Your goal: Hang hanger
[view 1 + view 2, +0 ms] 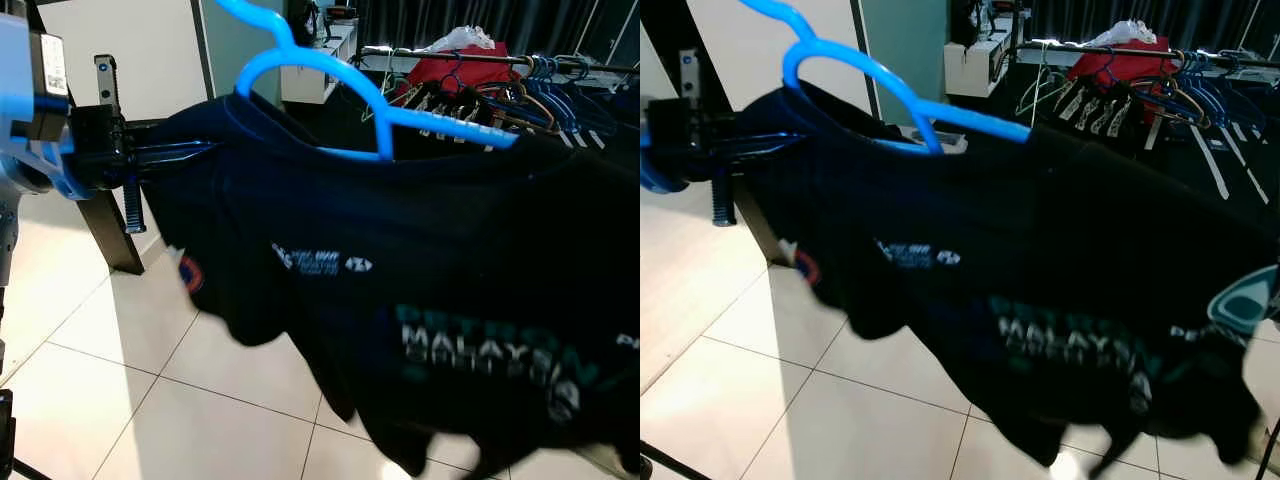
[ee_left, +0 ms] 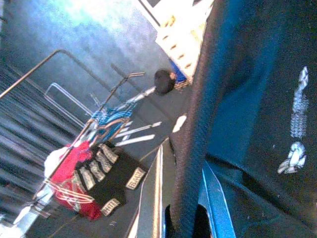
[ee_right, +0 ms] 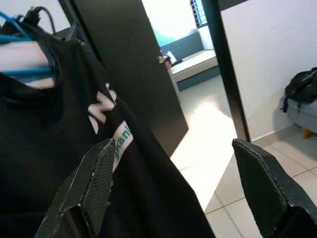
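Left jaws (image 1: 190, 150) clamped on shirt (image 1: 420, 290) shoulder over hanger (image 1: 340, 90); right jaws (image 3: 173, 183) wide, empty. Mid-carry; next, hook onto rail (image 1: 450, 55).

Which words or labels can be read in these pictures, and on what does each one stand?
"MALAYSIA": large pale print on the black T-shirt, partly blurred.
Teal line above that word: too blurred to read.
Small white print on the chest: too small to read.
Round red badge on the sleeve: unreadable.
Sticker on the left arm: too small.

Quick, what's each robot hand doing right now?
Left gripper: shut on the black T-shirt on the blue hanger.
Right gripper: open, holding nothing.
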`<state>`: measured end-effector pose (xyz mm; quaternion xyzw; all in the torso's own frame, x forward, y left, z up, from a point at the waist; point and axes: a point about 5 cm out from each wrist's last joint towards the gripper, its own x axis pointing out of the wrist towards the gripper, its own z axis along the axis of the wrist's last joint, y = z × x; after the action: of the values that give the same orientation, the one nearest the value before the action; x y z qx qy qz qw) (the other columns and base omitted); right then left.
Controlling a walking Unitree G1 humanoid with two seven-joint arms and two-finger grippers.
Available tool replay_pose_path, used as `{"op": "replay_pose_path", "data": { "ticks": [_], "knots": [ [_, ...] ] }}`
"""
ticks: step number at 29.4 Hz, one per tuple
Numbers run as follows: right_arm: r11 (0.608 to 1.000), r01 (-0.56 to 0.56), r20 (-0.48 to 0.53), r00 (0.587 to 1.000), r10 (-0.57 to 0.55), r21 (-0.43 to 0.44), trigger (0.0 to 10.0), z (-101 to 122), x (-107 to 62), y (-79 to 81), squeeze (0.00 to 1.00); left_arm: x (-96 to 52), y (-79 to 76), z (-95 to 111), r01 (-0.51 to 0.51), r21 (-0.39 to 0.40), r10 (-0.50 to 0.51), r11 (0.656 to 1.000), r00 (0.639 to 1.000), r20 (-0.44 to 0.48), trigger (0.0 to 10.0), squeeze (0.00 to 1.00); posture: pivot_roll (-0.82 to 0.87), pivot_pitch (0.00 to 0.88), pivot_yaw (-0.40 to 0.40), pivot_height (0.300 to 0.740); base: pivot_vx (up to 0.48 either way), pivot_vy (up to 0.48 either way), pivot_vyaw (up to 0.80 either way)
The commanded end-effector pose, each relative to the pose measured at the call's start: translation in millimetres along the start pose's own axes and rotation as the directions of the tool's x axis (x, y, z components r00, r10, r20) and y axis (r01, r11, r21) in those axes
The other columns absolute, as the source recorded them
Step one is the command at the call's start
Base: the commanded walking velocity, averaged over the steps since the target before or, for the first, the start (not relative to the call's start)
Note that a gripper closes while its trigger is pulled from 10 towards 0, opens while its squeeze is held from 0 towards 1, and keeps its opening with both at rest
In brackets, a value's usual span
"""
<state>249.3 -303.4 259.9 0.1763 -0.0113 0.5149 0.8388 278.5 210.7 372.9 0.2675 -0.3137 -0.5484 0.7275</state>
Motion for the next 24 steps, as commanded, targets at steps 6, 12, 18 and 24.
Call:
{"op": "replay_pose_path", "data": {
  "ticks": [6, 12, 18, 24],
  "knots": [
    [0.944, -0.304, 0.086, 0.952, 0.295, 0.126, 10.0, -2, 28.3, 28.5, 0.00, -1.3, 9.3, 15, 0.032, -0.016, -0.030, 0.999, 0.993, 0.111, 10.0, 0.00, -0.04, 0.017, 0.008, 0.740, 0.000, 0.000, 0.00],
    [0.854, -0.486, 0.124, 0.874, 0.470, 0.186, 10.0, -1, 37.2, 48.2, 0.00, -1.9, 10.8, 19, 0.050, -0.038, -0.043, 0.998, 0.987, 0.152, 10.0, 0.00, -0.04, 0.015, 0.004, 0.740, 0.000, 0.000, 0.00],
    [0.787, -0.559, 0.112, 0.827, 0.551, 0.259, 10.0, -19, 54.4, 60.1, 0.00, -0.1, 12.0, 24, 0.070, -0.048, -0.060, 0.996, 0.980, 0.191, 10.0, 0.00, -0.04, 0.015, 0.003, 0.740, 0.000, 0.000, 0.00],
    [0.760, -0.572, 0.081, 0.812, 0.578, 0.310, 10.0, -37, 71.7, 66.1, 0.00, 1.6, 13.0, 23, 0.074, -0.051, -0.062, 0.996, 0.976, 0.207, 10.0, 0.00, -0.04, 0.013, 0.004, 0.740, 0.000, 0.000, 0.00]
  ]
}}
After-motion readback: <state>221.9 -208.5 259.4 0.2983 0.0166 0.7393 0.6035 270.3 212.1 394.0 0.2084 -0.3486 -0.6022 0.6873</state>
